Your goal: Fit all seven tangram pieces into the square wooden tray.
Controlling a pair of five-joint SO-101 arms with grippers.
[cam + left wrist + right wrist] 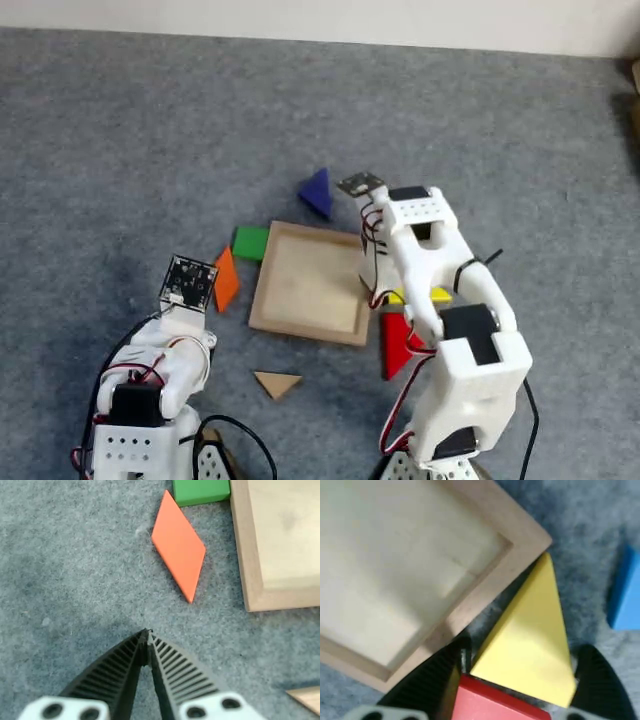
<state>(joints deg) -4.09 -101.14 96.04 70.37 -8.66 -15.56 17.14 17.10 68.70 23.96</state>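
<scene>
The square wooden tray (305,328) lies mid-table with nothing in it. To its left lie a green square (250,242) and an orange parallelogram (226,278). A dark blue triangle (317,190) sits beyond it, and a tan triangle (277,383) in front. My left gripper (146,636) is shut and hovers over carpet just short of the orange parallelogram (178,545). My right gripper (524,647) is open, its fingers on either side of a yellow triangle (530,645). That triangle lies by the tray's corner (520,555), right beside a red piece (485,702).
A light blue piece (625,592) lies on the carpet beyond the yellow triangle. The red triangle (395,345) and a yellow edge (432,296) show beside the right arm (440,270), which covers the tray's right side. Grey carpet surrounds everything.
</scene>
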